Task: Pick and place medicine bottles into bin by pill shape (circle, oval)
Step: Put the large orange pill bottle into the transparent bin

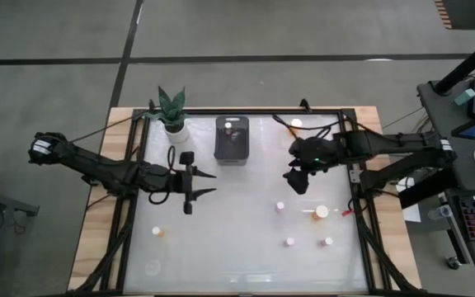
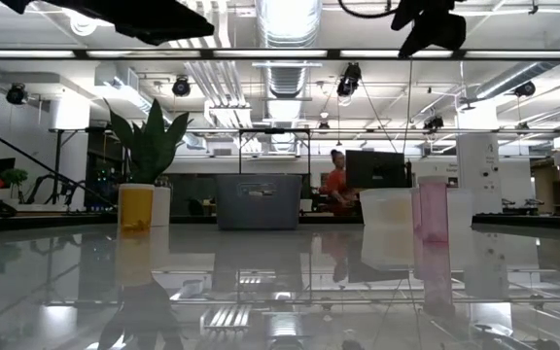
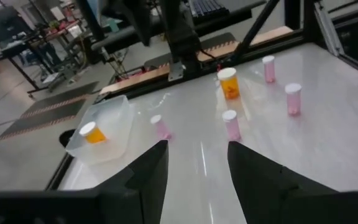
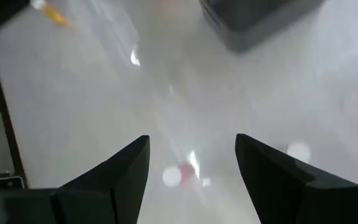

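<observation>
Several small bottles with white caps stand upright on the white table. An orange one (image 1: pixel 321 212) and pinkish ones (image 1: pixel 280 205) (image 1: pixel 289 242) (image 1: pixel 328 242) are at the near right, and a small orange one (image 1: pixel 157 232) at the near left. One bottle (image 1: pixel 232 125) sits in the dark bin (image 1: pixel 232 142). Another orange bottle (image 3: pixel 92 132) lies in the clear bin (image 3: pixel 104 140). My left gripper (image 1: pixel 213 183) is open and empty above the table's middle left. My right gripper (image 1: pixel 297 180) is open and empty above the right half, over a blurred pinkish bottle (image 4: pixel 182 174).
A potted plant in a white pot (image 1: pixel 174 124) stands at the far left, beside the dark bin. A black frame (image 1: pixel 138 206) runs around the table. The low view shows a person (image 2: pixel 335 185) in the room beyond the table.
</observation>
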Robot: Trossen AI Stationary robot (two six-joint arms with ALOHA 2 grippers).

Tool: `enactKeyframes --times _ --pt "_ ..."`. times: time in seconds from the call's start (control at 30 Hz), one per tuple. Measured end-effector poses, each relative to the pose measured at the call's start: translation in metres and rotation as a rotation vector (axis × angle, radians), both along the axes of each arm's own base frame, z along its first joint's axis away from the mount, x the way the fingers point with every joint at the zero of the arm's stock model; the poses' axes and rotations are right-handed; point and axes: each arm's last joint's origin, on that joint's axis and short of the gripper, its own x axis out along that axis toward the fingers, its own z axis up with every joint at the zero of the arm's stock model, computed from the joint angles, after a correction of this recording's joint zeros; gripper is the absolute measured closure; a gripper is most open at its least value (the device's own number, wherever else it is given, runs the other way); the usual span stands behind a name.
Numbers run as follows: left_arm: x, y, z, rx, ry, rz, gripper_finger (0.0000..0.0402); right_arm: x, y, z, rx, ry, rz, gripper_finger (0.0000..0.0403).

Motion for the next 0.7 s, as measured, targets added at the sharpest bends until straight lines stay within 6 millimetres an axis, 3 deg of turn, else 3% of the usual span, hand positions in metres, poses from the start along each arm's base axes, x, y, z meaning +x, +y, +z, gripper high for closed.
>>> enactKeyframes --times 0.3,0.7 --pt "-0.004 0.001 0.004 -0.004 -0.017 -0.001 0.025 0.01 0.023 -0.015 0.241 0.238 -0.122 0.0175" --pt "-0.004 0.001 0.004 -0.003 -0.014 -0.001 0.025 -0.013 0.08 -0.032 0.319 0.445 -0.203 0.0175"
